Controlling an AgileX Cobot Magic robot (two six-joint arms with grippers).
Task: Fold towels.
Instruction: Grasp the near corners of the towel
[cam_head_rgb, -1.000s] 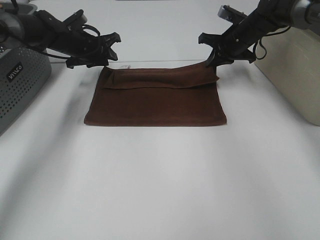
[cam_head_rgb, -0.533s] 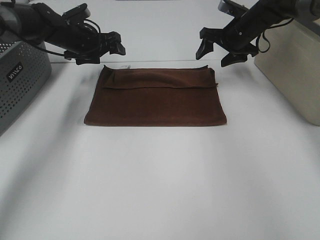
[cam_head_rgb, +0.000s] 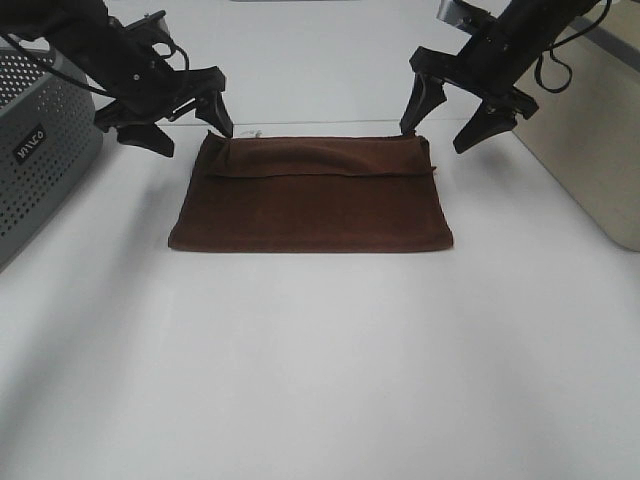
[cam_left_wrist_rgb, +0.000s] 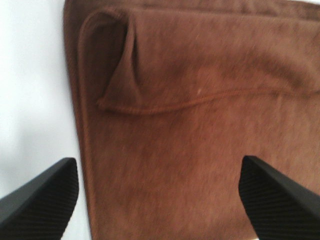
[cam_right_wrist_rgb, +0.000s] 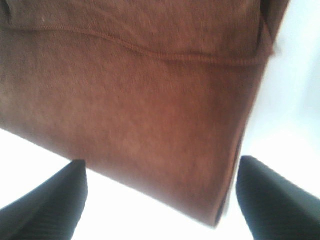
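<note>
The dark reddish-brown towel (cam_head_rgb: 311, 195) lies flat on the white table, with a narrow band along its far edge folded over towards me. A small white tag (cam_head_rgb: 252, 132) shows at the far left edge. My left gripper (cam_head_rgb: 182, 118) hovers open and empty above the towel's far left corner. My right gripper (cam_head_rgb: 443, 112) hovers open and empty above the far right corner. The left wrist view shows the towel's folded corner (cam_left_wrist_rgb: 117, 65) between the open fingertips (cam_left_wrist_rgb: 42, 200). The right wrist view shows the towel (cam_right_wrist_rgb: 135, 100) and its hem seam between the open fingertips (cam_right_wrist_rgb: 47, 205).
A grey perforated box (cam_head_rgb: 40, 150) stands at the left edge of the table. A beige container (cam_head_rgb: 590, 130) stands at the right. White table surface (cam_head_rgb: 320, 370) stretches in front of the towel.
Both grippers have let go of the towel's far edge, risen and swung to point down over the far corners. The towel lies still with its folded band.
</note>
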